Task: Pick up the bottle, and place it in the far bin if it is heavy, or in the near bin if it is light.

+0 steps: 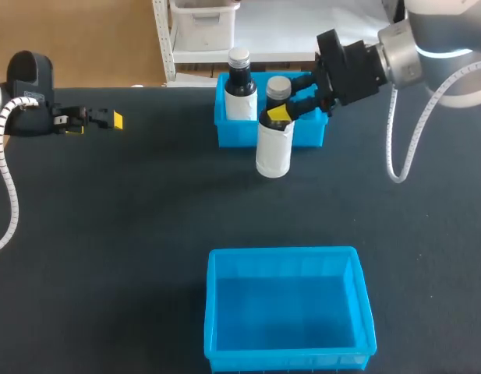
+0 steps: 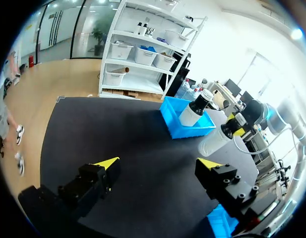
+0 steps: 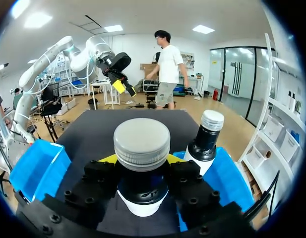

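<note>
A dark bottle (image 1: 274, 144) with a white label and silver cap (image 3: 142, 144) hangs tilted just in front of the far bin (image 1: 310, 132). My right gripper (image 1: 283, 109) is shut on its neck, yellow tips on either side. The bottle looks lifted off the table. A second, similar bottle (image 1: 240, 93) stands upright in the far bin's left part. The empty near bin (image 1: 281, 252) sits at the table's front. My left gripper (image 1: 107, 119) is open and empty over the far left of the table, well away from both bottles.
Both bins are blue plastic on a black tabletop (image 1: 131, 234). In the left wrist view, the far bin (image 2: 175, 119) and held bottle (image 2: 214, 141) lie ahead of my open left gripper (image 2: 160, 163), with a corner of the near bin (image 2: 219, 223) beside it.
</note>
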